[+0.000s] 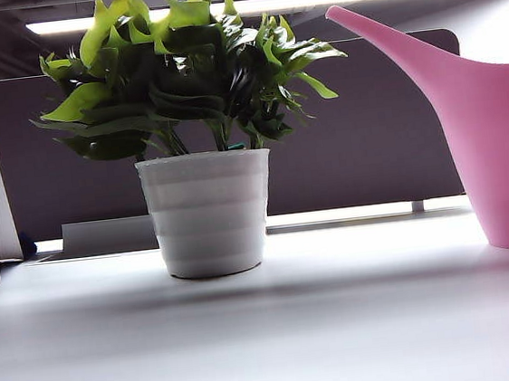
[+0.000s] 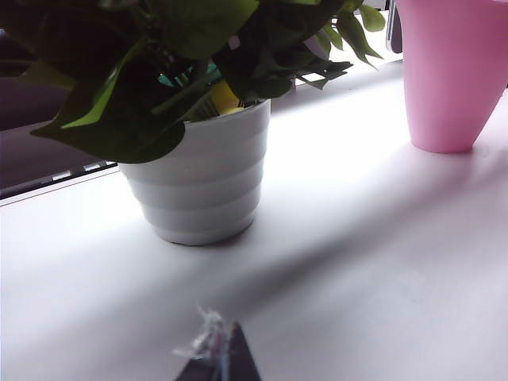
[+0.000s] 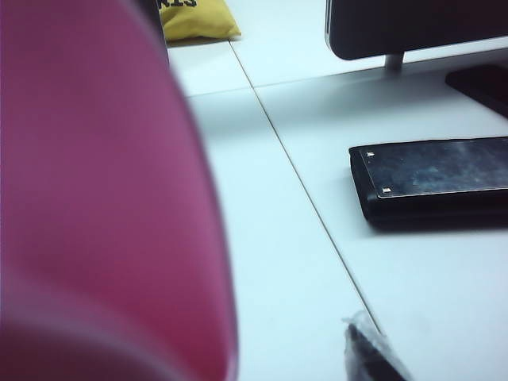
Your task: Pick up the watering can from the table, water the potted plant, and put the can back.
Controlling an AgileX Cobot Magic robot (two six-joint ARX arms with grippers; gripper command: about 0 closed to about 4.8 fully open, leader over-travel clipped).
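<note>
Ext view, L to R: potted plant (image 1: 200,142) stands mid-table (image 1: 270,334), watering can (image 1: 496,147) upright at far R, spout angled toward the leaves; no arms in sight here. Left gripper (image 2: 218,357): only a dark tip shows low over the table, short of the pot; fully shut, nothing held. Right gripper (image 3: 373,353): jaws spread wide, empty, just beside the can's pink wall (image 3: 103,198). Black flat box (image 3: 432,178) lies beyond.

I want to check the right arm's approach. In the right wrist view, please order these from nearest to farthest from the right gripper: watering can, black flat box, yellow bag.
1. Watering can, close beside the right gripper.
2. Black flat box, lying farther out on the table.
3. Yellow bag, far end.
</note>
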